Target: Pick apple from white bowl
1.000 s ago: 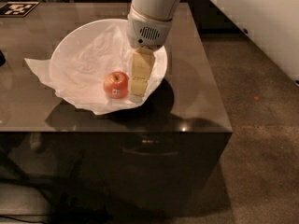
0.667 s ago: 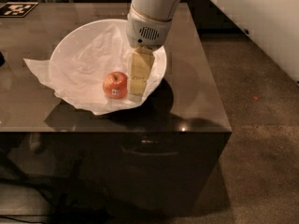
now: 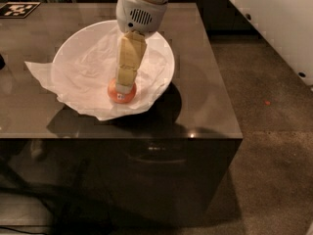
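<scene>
The red-orange apple [image 3: 122, 96] with a small white sticker lies in the front part of the wide white bowl [image 3: 165, 47], on the crumpled white paper [image 3: 83, 77] that lines it. The bowl stands on a dark table [image 3: 205, 82]. My gripper [image 3: 125, 88] hangs down from the white wrist [image 3: 139, 11] above the bowl. Its yellowish tip hovers above the apple and hides the apple's upper middle.
The paper spills over the bowl's left and front rim onto the table. A black-and-white marker tag [image 3: 18, 9] lies at the table's far left corner. The table's front edge runs just below the bowl. Brown floor [image 3: 274, 146] lies to the right.
The gripper has moved left, from beside the apple's right side to directly over it. The apple and bowl stay in place.
</scene>
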Controlling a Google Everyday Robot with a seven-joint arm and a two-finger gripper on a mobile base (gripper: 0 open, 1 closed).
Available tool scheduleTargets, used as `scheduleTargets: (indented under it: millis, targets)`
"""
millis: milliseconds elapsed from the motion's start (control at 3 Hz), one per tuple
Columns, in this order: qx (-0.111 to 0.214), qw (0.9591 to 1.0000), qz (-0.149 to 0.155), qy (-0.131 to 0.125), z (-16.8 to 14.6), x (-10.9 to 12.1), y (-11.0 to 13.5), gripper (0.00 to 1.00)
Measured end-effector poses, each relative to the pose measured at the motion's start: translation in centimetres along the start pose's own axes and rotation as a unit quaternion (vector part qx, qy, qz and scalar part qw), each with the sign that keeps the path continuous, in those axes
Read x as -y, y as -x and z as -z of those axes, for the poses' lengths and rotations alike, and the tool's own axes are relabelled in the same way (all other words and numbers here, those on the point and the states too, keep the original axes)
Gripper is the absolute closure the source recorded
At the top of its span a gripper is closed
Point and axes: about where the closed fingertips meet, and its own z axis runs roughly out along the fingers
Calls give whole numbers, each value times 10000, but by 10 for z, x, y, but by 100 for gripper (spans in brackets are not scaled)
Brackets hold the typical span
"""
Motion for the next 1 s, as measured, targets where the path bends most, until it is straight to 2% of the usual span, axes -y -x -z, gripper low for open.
scheduleTargets:
  millis: [333, 667, 1000]
  targets:
    - [2, 10000, 1, 1, 0, 0, 0, 0]
    - [173, 9998, 85, 60, -14, 17, 7, 0]
    - [391, 9985, 203, 317, -53, 38, 15, 0]
